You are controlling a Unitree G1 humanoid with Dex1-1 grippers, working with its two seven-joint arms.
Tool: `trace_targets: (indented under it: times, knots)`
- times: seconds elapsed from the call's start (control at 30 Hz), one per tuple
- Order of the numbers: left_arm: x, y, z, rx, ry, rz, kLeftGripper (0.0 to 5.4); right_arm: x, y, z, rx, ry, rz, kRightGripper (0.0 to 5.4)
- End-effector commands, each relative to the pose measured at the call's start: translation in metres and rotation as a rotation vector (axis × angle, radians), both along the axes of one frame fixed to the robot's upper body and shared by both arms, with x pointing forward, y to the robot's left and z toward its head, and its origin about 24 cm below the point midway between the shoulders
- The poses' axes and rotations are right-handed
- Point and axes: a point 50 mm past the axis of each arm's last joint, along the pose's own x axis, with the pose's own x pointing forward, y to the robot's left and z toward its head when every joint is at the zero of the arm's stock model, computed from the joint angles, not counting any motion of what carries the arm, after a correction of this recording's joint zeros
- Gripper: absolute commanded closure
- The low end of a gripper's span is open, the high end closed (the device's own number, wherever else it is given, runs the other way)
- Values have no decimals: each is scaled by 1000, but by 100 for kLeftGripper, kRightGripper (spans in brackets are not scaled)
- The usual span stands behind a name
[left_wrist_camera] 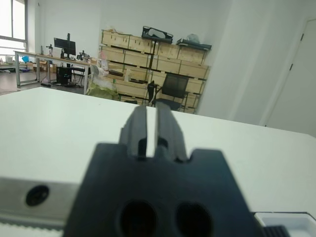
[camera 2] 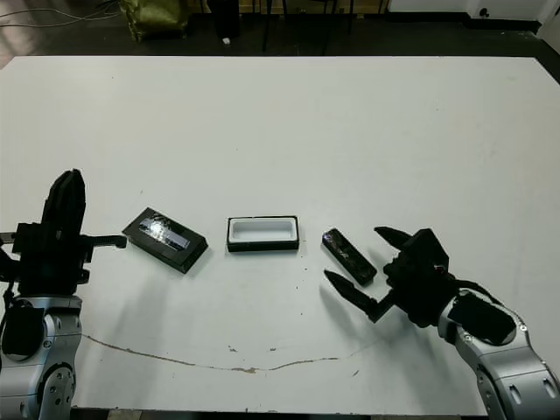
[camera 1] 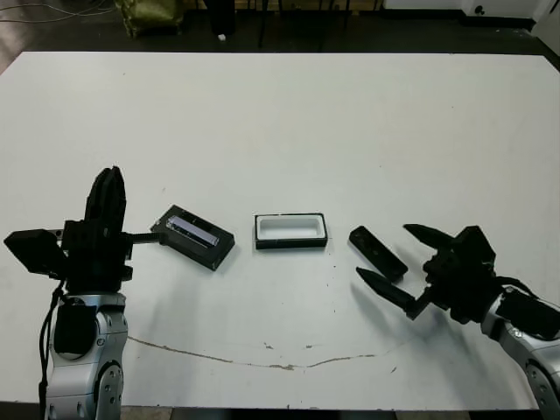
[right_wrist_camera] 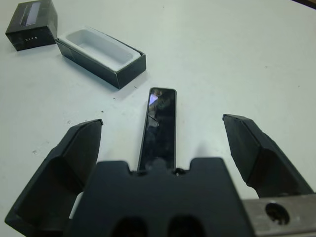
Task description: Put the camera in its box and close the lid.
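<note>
No words or brand names can be read on anything here. The lid [camera 1: 193, 236] has a shiny stripe on top and some tiny dots on one end, too small to make out.

The camera [camera 1: 378, 252] lies flat on the white counter [camera 1: 280, 122], just to the right of the box [camera 1: 291, 231]. The box sits in the middle, with its white inside showing. The lid lies to the left of the box, a little apart from it.

The right hand [camera 1: 404, 262] is spread wide, one finger on each side of the camera, not touching it. The left hand [camera 1: 106, 203] is pressed closed, holding nothing, and points forward beside the lid.

A thin brown crack line [camera 1: 262, 359] runs along the near part of the counter. Nothing blocks the camera or the box.
</note>
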Motion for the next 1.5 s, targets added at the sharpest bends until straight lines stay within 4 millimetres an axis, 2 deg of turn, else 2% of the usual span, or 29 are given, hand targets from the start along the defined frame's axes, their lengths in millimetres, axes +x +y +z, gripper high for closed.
trace_targets:
  times: [0.03,0.43,0.5,1.17,1.23,1.5]
  knots:
    - [-2,1,-6,-1,33,10,540,-5,0,-10,-7,41,-10,1]
    - [-3,1,-6,0,35,8,540,-10,0,-22,-17,71,-11,13]
    - [-3,1,-6,-9,37,7,540,-11,-1,-23,-28,86,-13,44]
    - [-3,2,-7,0,35,6,540,-16,1,-24,-63,45,-79,493]
    - [-3,2,-6,3,35,7,540,-16,1,-24,-65,51,-80,509]
    - [-3,1,-7,2,35,5,540,-14,-1,-22,-68,63,-82,510]
